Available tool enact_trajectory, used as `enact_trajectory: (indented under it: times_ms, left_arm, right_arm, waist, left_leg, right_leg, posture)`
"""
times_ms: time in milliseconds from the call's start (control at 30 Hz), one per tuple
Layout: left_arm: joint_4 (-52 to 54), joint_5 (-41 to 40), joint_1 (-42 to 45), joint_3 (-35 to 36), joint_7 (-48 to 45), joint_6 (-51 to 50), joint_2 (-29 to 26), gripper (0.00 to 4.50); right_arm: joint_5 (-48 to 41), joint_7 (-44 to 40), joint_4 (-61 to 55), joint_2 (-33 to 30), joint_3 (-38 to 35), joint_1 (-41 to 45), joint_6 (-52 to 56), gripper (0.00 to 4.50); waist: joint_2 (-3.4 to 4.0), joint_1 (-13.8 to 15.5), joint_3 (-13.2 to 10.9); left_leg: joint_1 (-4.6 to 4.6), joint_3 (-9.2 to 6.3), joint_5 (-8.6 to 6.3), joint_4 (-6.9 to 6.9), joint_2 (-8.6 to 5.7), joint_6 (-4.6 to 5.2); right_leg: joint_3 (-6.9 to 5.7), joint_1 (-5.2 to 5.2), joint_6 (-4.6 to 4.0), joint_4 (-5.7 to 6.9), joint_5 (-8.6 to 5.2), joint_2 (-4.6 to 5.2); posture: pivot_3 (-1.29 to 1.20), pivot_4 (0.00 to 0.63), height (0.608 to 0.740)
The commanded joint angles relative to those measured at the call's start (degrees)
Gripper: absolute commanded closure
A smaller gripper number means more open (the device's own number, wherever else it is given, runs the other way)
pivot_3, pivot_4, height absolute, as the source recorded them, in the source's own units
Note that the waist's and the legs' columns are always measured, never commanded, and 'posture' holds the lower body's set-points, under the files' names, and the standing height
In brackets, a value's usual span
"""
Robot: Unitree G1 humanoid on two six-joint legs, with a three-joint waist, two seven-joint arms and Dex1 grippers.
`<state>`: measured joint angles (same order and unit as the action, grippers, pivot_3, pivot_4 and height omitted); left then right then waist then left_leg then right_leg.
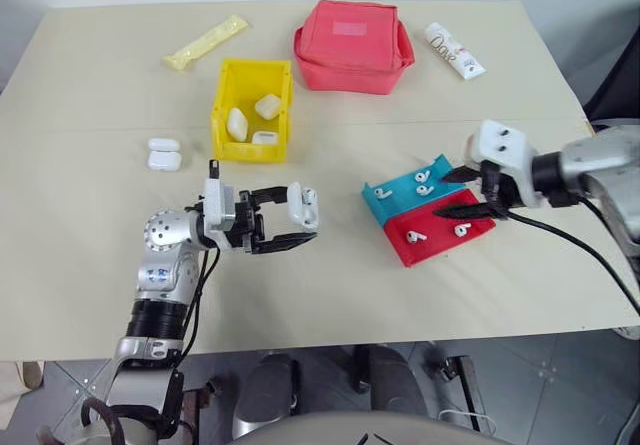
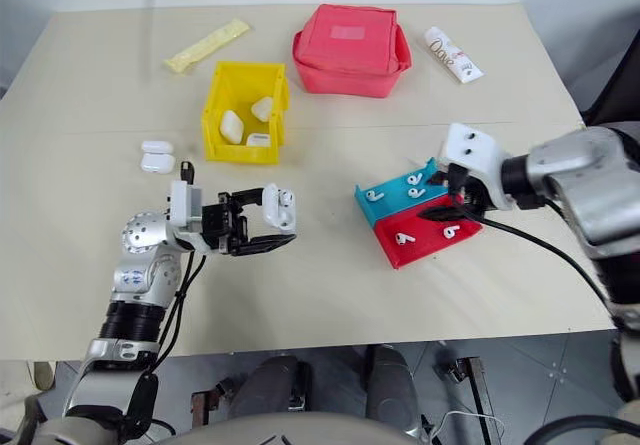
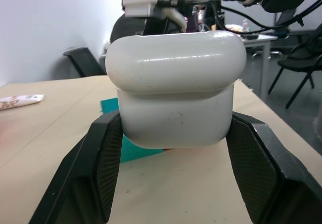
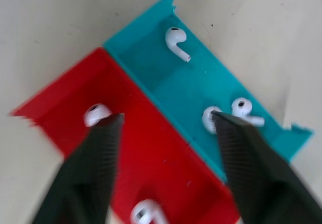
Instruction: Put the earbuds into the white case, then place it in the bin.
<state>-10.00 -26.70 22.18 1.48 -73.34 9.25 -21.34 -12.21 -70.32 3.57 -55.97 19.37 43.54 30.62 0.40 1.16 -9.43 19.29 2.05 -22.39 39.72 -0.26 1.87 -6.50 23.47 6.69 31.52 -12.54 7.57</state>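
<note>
Your left gripper [image 1: 290,227] clamps the glossy rounded white case [image 1: 304,206]; your right gripper [image 4: 166,121], fingers apart, hovers above tiny earbuds [image 4: 177,42].

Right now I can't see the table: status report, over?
Left gripper shut on glossy white earbud case, lid up. Right gripper open over blue and red trays, tiny white earbuds loose inside. Nothing blocking.

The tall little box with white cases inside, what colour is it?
Bright yellow plastic bin; clearest in the left eye view.
</note>
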Motion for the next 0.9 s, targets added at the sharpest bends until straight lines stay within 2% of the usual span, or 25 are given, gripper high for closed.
enact_trajectory:
  times_ms: [33, 267, 600, 900]
  left_arm:
    - [4.72, -1.10, -1.51, 0.75, 1.66, -0.61, -0.74, 1.76]
    - [8.47, -1.37, -4.16, 1.10, 3.77, -1.59, -1.71, 1.76]
    - [9.69, -1.28, -4.80, 1.45, 5.09, -1.61, -2.55, 1.76]
    - [9.73, -0.98, -5.06, 1.20, 6.13, -1.16, -2.40, 1.76]
  right_arm:
    - [3.17, -2.37, 3.25, 1.82, 0.31, 3.33, -4.45, 1.66]
    - [9.69, -3.37, 12.27, 9.55, 3.48, 9.45, -9.93, 1.66]
    - [16.31, -4.60, 22.31, 16.93, 5.80, 14.63, -13.57, 1.66]
    - [21.58, -4.57, 29.01, 17.24, 6.20, 16.78, -20.08, 1.66]
  waist:
    - [0.00, 0.02, 0.00]
    - [0.04, -0.52, 0.01]
    - [0.08, -1.53, 0.02]
    - [0.11, -1.45, 0.00]
  left_leg:
    - [0.00, 0.00, 0.00, 0.00, 0.00, 0.00]
    - [-0.04, 0.01, 0.02, -0.01, 0.01, -0.06]
    - [-0.04, 0.02, 0.02, -0.03, 0.01, -0.07]
    - [-0.05, 0.02, 0.05, -0.04, -0.02, -0.09]
  right_leg:
    - [-0.01, -0.01, 0.00, 0.01, 0.00, 0.00]
    - [-0.03, -0.02, 0.00, 0.04, 0.00, -0.04]
    - [-0.16, -0.01, -0.01, 0.07, 0.00, -0.05]
    - [-0.23, -0.01, -0.02, 0.11, -0.01, -0.02]
  posture:
    - [0.00, 0.150, 0.740]
    - [0.00, 0.150, 0.740]
    - [0.00, 0.150, 0.740]
    - [0.00, 0.150, 0.740]
